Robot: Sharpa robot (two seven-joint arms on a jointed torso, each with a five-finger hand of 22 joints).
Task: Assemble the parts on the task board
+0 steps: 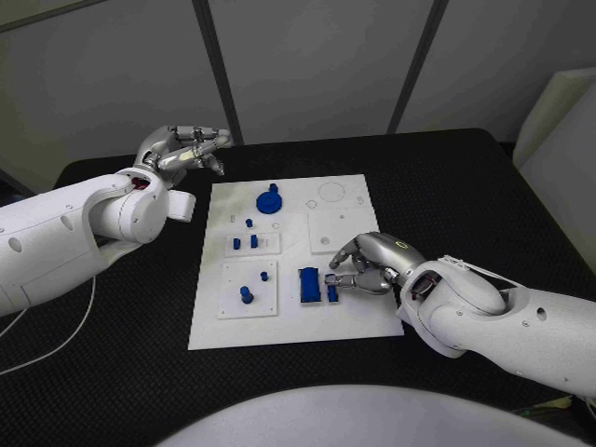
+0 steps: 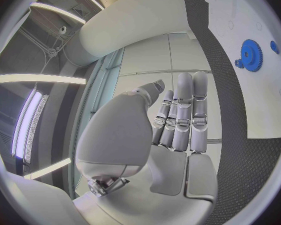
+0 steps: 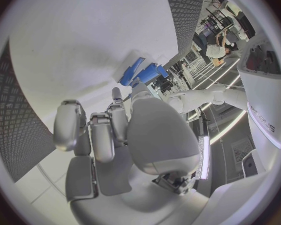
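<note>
White and flat, the rectangular task board [image 1: 358, 321] lies at the middle of the black, finely textured bench [image 1: 486, 186], carrying raised white square plates and small blue plastic parts. From the head view, a blue toothed gear [image 1: 269, 199] sits toward the board's far edge, short blue pegs [image 1: 247, 242] stand on a plate at mid-board, and a long blue rectangular block [image 1: 309, 285] lies toward the near edge with a smaller blue block [image 1: 333, 292] just beside it.

Over that smaller block the silver right hand [image 1: 365, 263] reaches with fingers curled down; whether it pinches the piece I cannot tell. Its wrist view shows the fingertips [image 3: 118, 94] close to the blue blocks [image 3: 142, 73].

Beyond the board's far left corner, the silver left hand [image 1: 184, 149] hovers empty, fingers loosely bent. Its wrist view shows fingers [image 2: 184, 110] straight, side by side, and the gear's [image 2: 250, 49] teeth.
</note>
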